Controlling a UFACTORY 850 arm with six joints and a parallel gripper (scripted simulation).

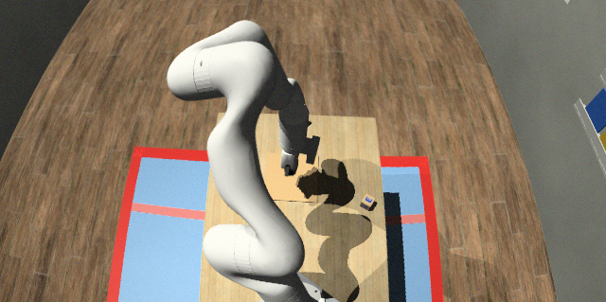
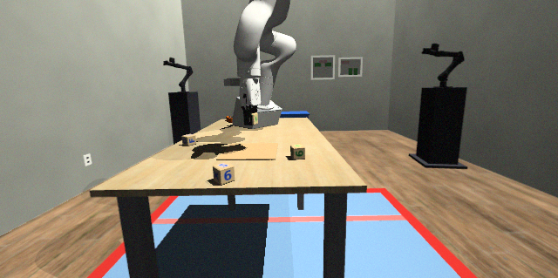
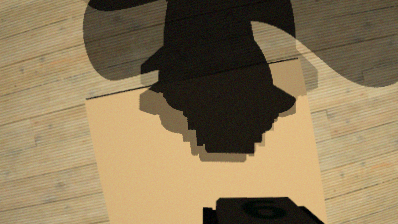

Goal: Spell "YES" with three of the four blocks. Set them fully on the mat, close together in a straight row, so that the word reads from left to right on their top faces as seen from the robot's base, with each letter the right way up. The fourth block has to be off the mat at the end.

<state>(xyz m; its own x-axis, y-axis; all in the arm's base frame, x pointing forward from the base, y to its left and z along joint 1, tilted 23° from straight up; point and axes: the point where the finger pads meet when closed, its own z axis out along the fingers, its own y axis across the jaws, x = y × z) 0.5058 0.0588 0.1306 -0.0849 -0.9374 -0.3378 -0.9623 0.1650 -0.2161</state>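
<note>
The pincer (image 1: 289, 172) (image 2: 250, 112), part-closed on a letter block (image 2: 255, 118) (image 3: 257, 209), holds it aloft over the mat (image 1: 289, 192) (image 2: 257, 152) (image 3: 145, 165), the other three lying off it on the counter (image 1: 350, 136) (image 2: 305, 173) (image 3: 40, 150); the likely step is moving this block, next needing its top letter checked.

Below my gripper (image 1: 289, 169) (image 2: 250, 114) (image 3: 262, 212), the mat (image 1: 284, 192) (image 2: 261, 152) (image 3: 145, 170) is plain orange-tan; the table (image 1: 350, 136) (image 2: 153, 178) (image 3: 40, 150) is pale, wood-grained yellow.

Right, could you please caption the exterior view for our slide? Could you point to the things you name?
The tool (image 2: 250, 114) holds one lettered block (image 2: 255, 118) above the table; three others rest off the mat (image 2: 261, 151).
</note>
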